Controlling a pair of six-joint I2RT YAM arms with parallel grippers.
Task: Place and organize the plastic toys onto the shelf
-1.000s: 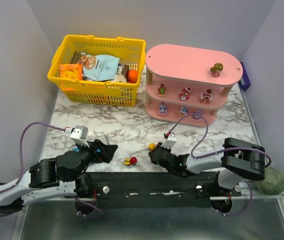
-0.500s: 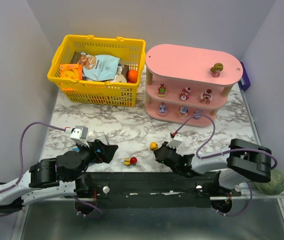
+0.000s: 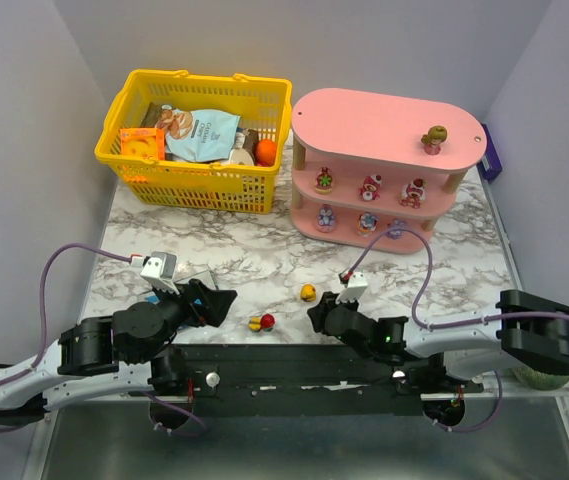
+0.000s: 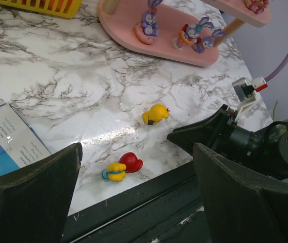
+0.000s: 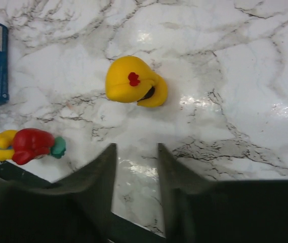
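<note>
**A:** What's hidden or hard to read?

**B:** The flat blue box [image 4: 4,144] is cut off at the edge of the left wrist view, and from above it lies partly under the left arm. A green round thing [image 3: 534,378] at the right corner is mostly behind the right arm. A purple thing [image 3: 491,160] pokes out from behind the shelf [image 3: 364,115]. The packets [image 3: 199,130] in the yellow basket [image 3: 134,110] overlap, so I cannot count them.

**A:** And the toys?

**B:** Nine show. Seven stand on the shelf: a brownish figurine [image 3: 433,138] on the top tier, three on the middle tier and three on the bottom tier. Two lie on the table [image 3: 254,255] near its front edge, apart from each other: a yellow figurine [image 3: 307,293] and a red-and-yellow figurine [image 3: 261,322].

**A:** The end effectors?

**B:** The left end effector [image 3: 220,303] has its fingers spread wide and is empty, well above the table. The right end effector [image 5: 136,146] has a narrow gap between its fingers and grips nothing. It points at the yellow figurine without touching it.
</note>
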